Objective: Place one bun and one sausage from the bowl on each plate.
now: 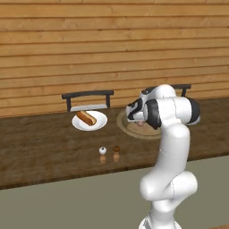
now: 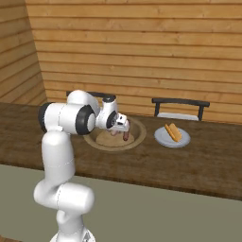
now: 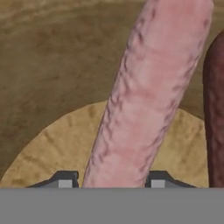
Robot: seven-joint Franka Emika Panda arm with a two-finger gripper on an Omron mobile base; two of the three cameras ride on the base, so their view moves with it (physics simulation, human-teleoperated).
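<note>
Two rear base cameras share the bowl [image 1: 126, 125]; the hand camera looks close into it.

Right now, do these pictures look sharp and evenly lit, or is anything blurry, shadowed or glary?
Left base view: soft, even light, no glare, faint shadows under the plate and two small shakers. Right base view: same flat light, the bowl a little coarse. Hand view: the pink sausage is so close it looks smeared and blocky; the bowl's bottom beneath is soft.

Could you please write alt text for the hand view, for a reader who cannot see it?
A pale pink sausage runs up the frame from between the gripper's two fingers, lying over the tan bottom of the brown bowl. A darker sausage lies along the right edge.
</note>
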